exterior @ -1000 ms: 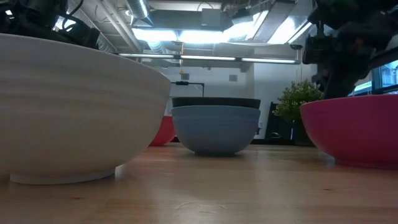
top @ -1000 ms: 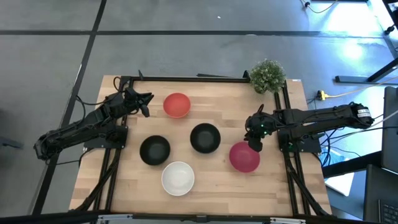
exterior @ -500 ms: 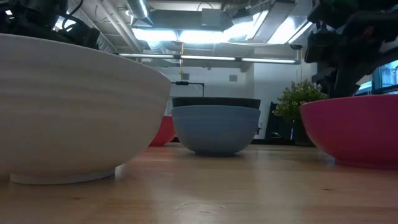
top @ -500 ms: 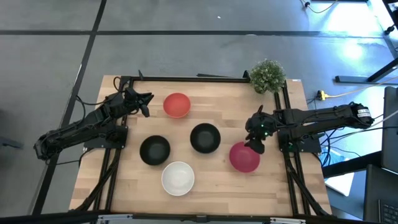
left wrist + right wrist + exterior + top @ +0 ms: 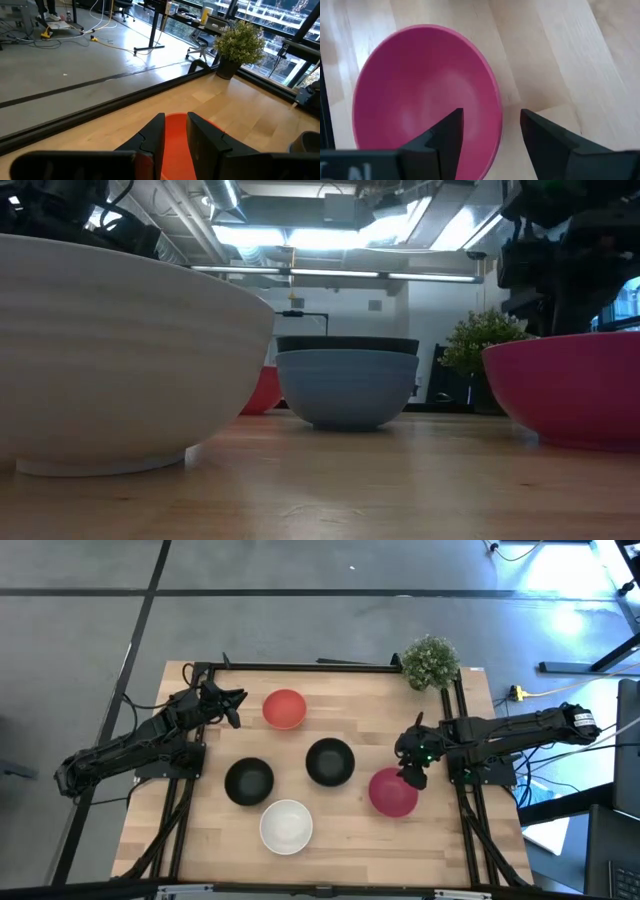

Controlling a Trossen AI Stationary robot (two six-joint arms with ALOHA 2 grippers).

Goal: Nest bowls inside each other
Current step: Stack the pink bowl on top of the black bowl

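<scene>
Between the right gripper's [image 5: 490, 132] spread fingers: magenta bowl's [image 5: 420, 95] rim.

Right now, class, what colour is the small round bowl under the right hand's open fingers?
Magenta-pink: the round plastic bowl shows best in the right wrist view.

Overhead camera looks straight down on the table [image 5: 330, 830]; low camera sits at tabletop level; both show the pink bowl [image 5: 392, 793].
</scene>
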